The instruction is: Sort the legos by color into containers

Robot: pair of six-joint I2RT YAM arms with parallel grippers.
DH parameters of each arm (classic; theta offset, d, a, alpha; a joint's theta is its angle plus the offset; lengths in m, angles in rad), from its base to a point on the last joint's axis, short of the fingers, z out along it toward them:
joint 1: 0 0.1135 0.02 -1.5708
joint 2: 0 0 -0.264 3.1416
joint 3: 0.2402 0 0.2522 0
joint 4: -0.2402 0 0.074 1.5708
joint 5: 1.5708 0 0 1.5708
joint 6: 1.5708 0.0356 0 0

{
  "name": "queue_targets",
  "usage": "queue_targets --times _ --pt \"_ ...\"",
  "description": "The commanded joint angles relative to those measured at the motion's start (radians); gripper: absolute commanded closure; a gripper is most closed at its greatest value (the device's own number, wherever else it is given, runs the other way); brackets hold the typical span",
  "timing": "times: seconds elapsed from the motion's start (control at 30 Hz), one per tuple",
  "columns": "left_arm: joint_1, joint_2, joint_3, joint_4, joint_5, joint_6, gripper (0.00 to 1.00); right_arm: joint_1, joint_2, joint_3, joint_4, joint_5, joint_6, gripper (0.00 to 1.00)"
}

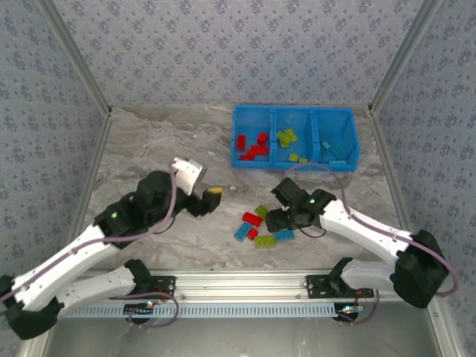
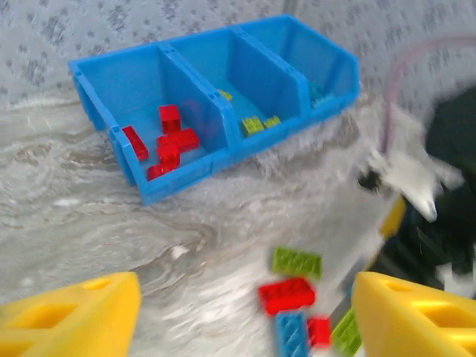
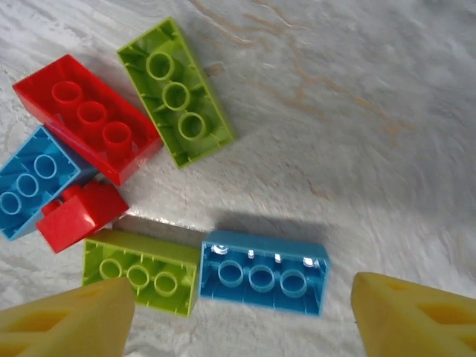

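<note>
Loose legos [image 1: 260, 225]: six clustered on surface [image 1: 149, 149], just short of bin [image 1: 294, 110]. Bin's left compartment [image 1: 253, 123] has reds, middle compartment [image 1: 299, 125] greens, right compartment [image 1: 341, 125] blues. We judge sorting past halfway (two of each color left to go). Right claw [image 3: 238, 312] gapes wide, empty, over blue brick [image 3: 264, 271]. Left claw [image 2: 245, 320] wide open, empty, near cluster. We can't count blues against blue bin; left wrist view blurred.
</note>
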Motion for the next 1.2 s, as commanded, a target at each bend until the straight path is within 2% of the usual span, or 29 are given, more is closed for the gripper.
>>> queue_targets --times 0.0,0.07,0.1,0.23,0.57,0.67,0.73,0.77,0.83,0.93,1.03,1.07,1.13,1.17 --pt "-0.006 -0.11 -0.078 -0.11 0.087 0.163 0.12 0.013 0.087 -0.017 0.153 0.007 -0.083 0.24" --pt "-0.006 -0.161 -0.106 -0.126 0.076 0.176 0.02 0.019 0.149 -0.012 0.188 0.014 -0.107 0.25" --pt "-0.005 -0.184 -0.118 -0.126 0.07 0.177 0.01 0.023 0.179 -0.009 0.206 0.014 -0.119 0.25" --pt "-0.005 -0.221 -0.15 -0.101 0.059 0.181 0.01 0.024 0.27 0.004 0.254 0.045 -0.138 0.26" --pt "-0.005 -0.185 -0.177 -0.036 0.105 0.211 0.01 0.025 0.349 0.019 0.297 0.087 -0.127 0.48" --pt "-0.006 -0.183 -0.2 -0.018 0.242 0.241 0.01 0.025 0.338 0.014 0.296 0.086 -0.113 0.59" --pt "-0.015 -0.163 -0.214 0.009 0.437 0.259 0.01 0.025 0.313 0.007 0.287 0.087 -0.097 0.67" --pt "-0.026 -0.151 -0.217 0.03 0.487 0.258 0.01 0.024 0.298 0.001 0.281 0.085 -0.092 0.68" --pt "-0.074 -0.134 -0.233 0.067 0.511 0.265 0.01 0.024 0.249 -0.008 0.264 0.089 -0.08 0.69" --pt "-0.135 -0.111 -0.242 0.068 0.472 0.329 0.01 0.02 0.163 -0.018 0.234 0.114 -0.066 0.7" --pt "-0.154 -0.077 -0.236 0.085 0.457 0.336 0.01 0.004 0.083 -0.017 0.206 0.131 -0.058 0.69" --pt "-0.156 -0.066 -0.234 0.09 0.458 0.335 0.01 -0.006 0.065 -0.016 0.205 0.123 -0.067 0.65" --pt "-0.161 -0.048 -0.233 0.099 0.457 0.341 0.01 -0.028 0.055 -0.013 0.216 0.088 -0.116 0.46" --pt "-0.163 -0.043 -0.233 0.102 0.456 0.344 0.01 -0.04 0.066 -0.005 0.215 0.071 -0.139 0.43"
